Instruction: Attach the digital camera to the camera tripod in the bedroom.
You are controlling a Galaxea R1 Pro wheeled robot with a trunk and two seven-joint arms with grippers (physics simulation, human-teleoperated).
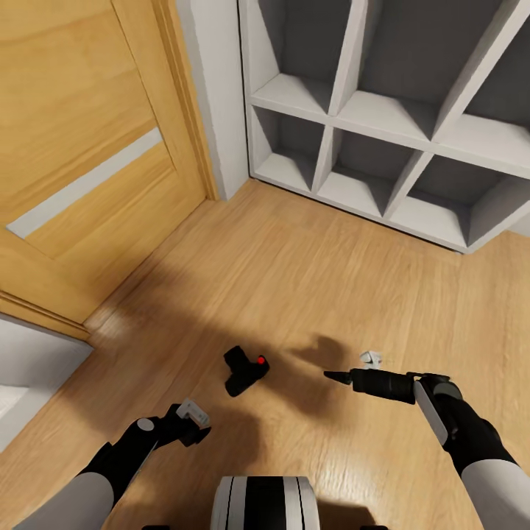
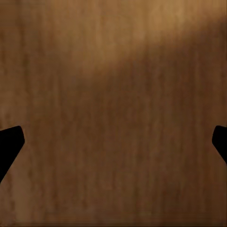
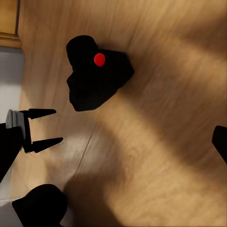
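The digital camera [image 1: 246, 370], small, black and boxy with a red button, lies on the light wood floor in front of me. In the right wrist view the digital camera [image 3: 97, 78] lies ahead of the fingers and apart from them. My right gripper [image 1: 331, 376] hovers to its right, pointing at it, open [image 3: 113, 146] with nothing between the fingertips. My left gripper [image 1: 193, 425] hangs low at the camera's near left, open [image 2: 113, 142] over bare floor. The right wrist view also catches the left gripper [image 3: 40, 127] with its two prongs spread. The camera tripod lies on the floor just beyond my right gripper.
A wooden door [image 1: 81, 147] stands at the left. A grey-white cubby shelf [image 1: 383, 118] fills the far right wall. A pale grey-white edge [image 1: 29, 368] juts in at the near left. My base [image 1: 265, 500] sits at the bottom.
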